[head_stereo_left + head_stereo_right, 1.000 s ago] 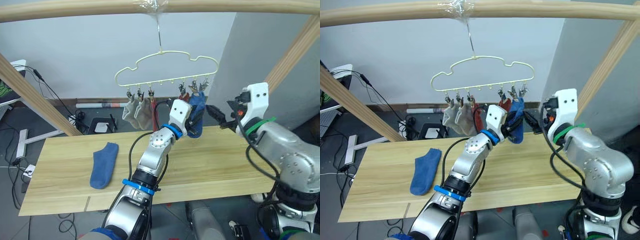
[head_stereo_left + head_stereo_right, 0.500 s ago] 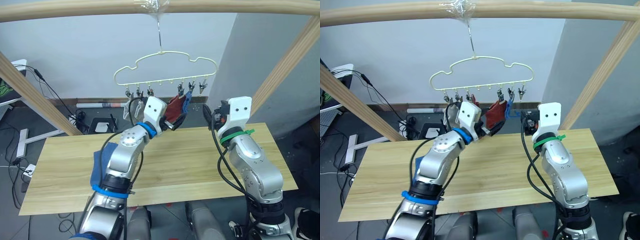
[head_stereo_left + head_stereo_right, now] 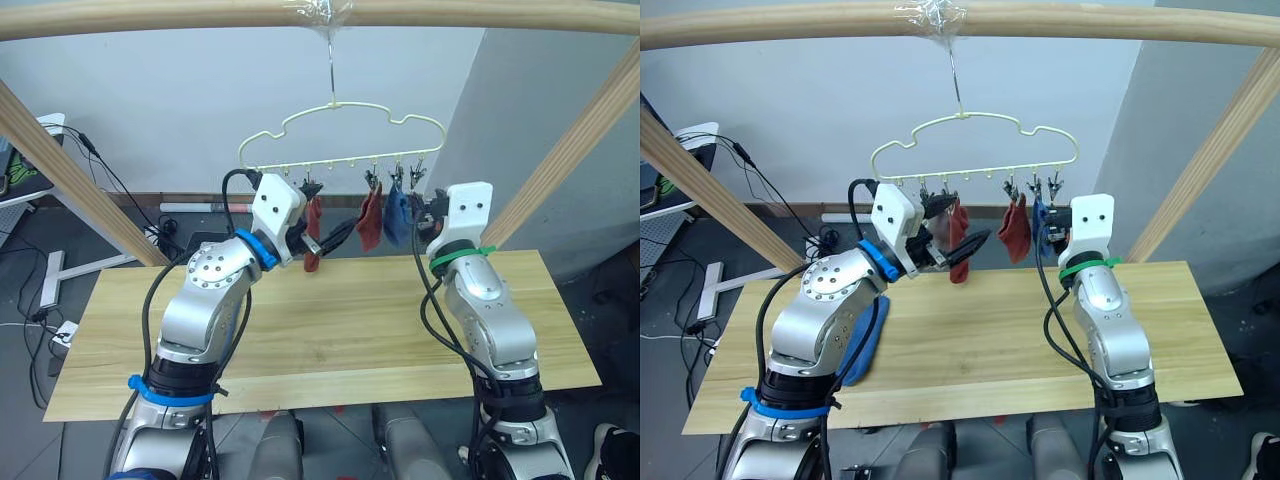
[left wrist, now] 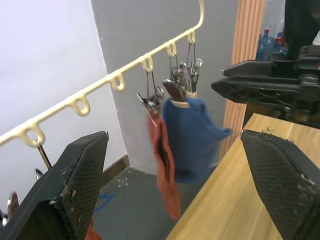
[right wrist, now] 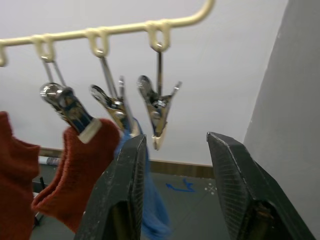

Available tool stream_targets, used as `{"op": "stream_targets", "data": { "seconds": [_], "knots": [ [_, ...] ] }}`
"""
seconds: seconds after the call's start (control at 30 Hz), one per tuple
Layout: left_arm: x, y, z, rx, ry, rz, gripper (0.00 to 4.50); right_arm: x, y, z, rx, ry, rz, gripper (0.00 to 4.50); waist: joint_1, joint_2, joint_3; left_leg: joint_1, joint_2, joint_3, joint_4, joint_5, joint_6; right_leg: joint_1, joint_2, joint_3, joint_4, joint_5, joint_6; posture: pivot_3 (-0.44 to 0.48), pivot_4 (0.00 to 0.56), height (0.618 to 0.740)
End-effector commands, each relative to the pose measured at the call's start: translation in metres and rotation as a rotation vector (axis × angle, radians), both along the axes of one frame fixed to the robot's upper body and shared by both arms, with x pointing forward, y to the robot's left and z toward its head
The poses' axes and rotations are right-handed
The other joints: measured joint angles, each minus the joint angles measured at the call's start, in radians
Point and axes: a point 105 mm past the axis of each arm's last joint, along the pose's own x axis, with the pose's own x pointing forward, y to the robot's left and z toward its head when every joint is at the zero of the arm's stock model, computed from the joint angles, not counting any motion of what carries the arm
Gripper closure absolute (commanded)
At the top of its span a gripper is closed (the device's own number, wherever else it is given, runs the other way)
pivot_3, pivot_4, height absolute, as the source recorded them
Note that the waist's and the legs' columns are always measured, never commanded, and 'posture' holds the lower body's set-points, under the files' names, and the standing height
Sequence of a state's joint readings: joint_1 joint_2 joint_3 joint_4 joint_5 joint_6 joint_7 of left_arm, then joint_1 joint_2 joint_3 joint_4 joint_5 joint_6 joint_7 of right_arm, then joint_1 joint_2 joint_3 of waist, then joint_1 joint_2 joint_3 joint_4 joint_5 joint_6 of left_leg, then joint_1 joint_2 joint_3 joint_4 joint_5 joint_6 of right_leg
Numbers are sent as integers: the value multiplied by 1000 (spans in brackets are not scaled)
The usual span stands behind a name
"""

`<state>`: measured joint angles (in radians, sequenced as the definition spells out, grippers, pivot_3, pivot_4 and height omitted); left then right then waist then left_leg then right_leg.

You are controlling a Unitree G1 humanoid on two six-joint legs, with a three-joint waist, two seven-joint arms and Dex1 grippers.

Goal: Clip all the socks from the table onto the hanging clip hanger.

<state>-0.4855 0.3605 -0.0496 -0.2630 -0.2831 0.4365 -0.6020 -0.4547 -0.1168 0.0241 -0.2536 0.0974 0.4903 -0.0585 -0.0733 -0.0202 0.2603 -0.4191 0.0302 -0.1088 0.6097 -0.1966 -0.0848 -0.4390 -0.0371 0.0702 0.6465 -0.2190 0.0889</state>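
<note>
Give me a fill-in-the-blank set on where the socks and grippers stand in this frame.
1. The sock next to the empty end clip of the clip hanger is ___ in colour.
2. One blue sock, partly behind the left arm, lies on the ___.
3. The left gripper and the right gripper are both ___.
Missing words: blue; table; open.

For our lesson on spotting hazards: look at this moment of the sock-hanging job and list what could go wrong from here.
1. The left gripper, jaws open, is close to the hanging rust-red sock; a careless move could snag it or tug it off its clip.
2. The right gripper, jaws open, points at the empty end clip; a nudge could set the clip hanger swinging on its one hook.
3. A blue sock on the table lies under the left arm and could be overlooked.
</note>
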Motion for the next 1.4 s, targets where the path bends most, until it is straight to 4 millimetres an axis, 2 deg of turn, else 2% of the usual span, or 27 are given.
{"op": "stream_targets", "data": {
  "seconds": [0.03, 0.37, 0.8, 0.93, 1.1, 1.4],
  "knots": [
    [-5, 2, 15, -20, -59, -2, 85, 0, -1, 18, 4, -76, -9, 2586, 2, 0, 0, 0, 0, 0, 0, 0, 0, 0, 0, 0, 0, 0, 0, 31, 218, 740],
    [-7, 8, 26, -22, -83, 0, 85, 11, 7, 24, -14, -92, 7, 2586, 14, 0, 0, 0, 0, 0, 0, 0, 0, 0, 0, 0, 0, 2, -3, 51, 218, 740],
    [-8, 4, 36, -27, -100, -21, 85, 21, 14, 29, -18, -102, 18, 2586, 21, 0, 0, 0, 0, 0, 0, 0, 0, 0, 0, 0, 0, 3, -4, 63, 219, 740],
    [-12, -1, 40, -46, -75, -79, 85, 23, 15, 30, -14, -106, 22, 2586, 21, 0, 0, 0, 0, 0, 0, 0, 0, 0, 0, 0, 1, 3, -5, 63, 219, 740],
    [-31, -13, 43, -115, 45, -255, 85, 25, 17, 33, -22, -115, 42, 2586, 21, 0, 0, 0, 0, 0, 0, 0, 0, 0, 0, 0, 1, 3, -5, 70, 221, 740],
    [-32, -14, 51, -136, 62, -268, 85, 24, 19, 35, -51, -134, 53, 2586, 22, 0, 0, 1, 0, 0, 0, 0, 0, 0, 0, 0, 1, 3, -5, 72, 221, 740]
  ]
}}
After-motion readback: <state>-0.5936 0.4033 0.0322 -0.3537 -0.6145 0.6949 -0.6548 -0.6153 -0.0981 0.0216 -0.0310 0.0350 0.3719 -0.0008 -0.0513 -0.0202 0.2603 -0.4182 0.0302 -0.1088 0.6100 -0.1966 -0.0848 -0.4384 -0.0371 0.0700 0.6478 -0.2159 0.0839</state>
